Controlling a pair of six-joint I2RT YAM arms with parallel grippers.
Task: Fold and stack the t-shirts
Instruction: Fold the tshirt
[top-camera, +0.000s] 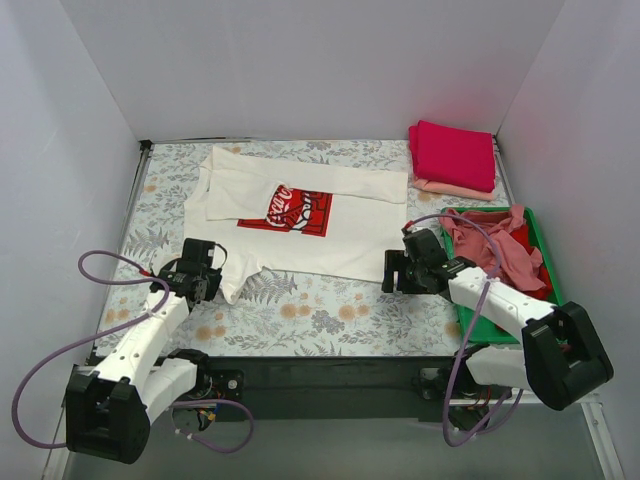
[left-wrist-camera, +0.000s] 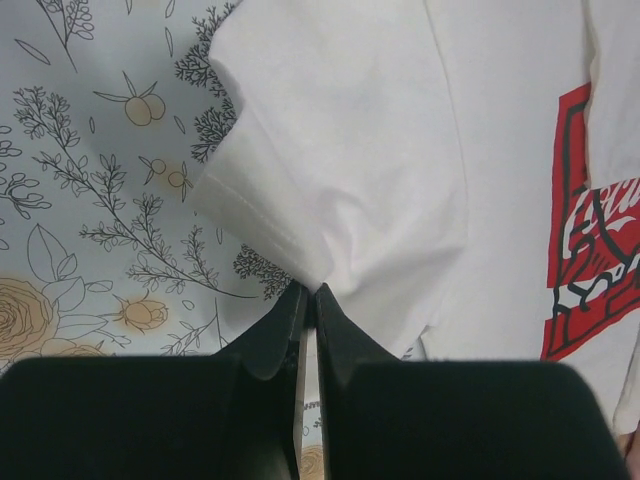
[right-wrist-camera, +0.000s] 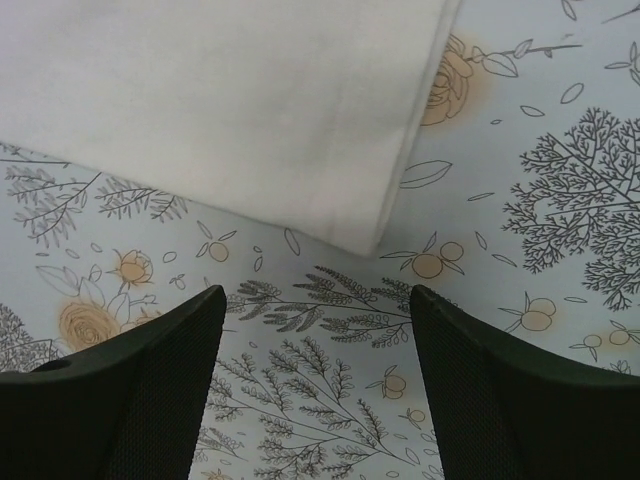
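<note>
A cream-white t-shirt (top-camera: 300, 215) with a red logo print (top-camera: 287, 210) lies spread on the floral tablecloth. My left gripper (top-camera: 213, 262) is shut on its near left sleeve; in the left wrist view the closed tips (left-wrist-camera: 308, 295) pinch the white cloth (left-wrist-camera: 350, 170). My right gripper (top-camera: 397, 270) is open and empty just off the shirt's near right corner; in the right wrist view the folded hem corner (right-wrist-camera: 380, 235) lies just ahead of the gripper (right-wrist-camera: 318, 300). A folded magenta shirt (top-camera: 453, 153) sits on a folded pale pink one (top-camera: 450, 188) at the back right.
A green plastic tray (top-camera: 541, 250) at the right holds crumpled dusty-pink (top-camera: 490, 245) and red cloth (top-camera: 530, 280). White walls enclose the table on three sides. Purple cables loop beside both arm bases.
</note>
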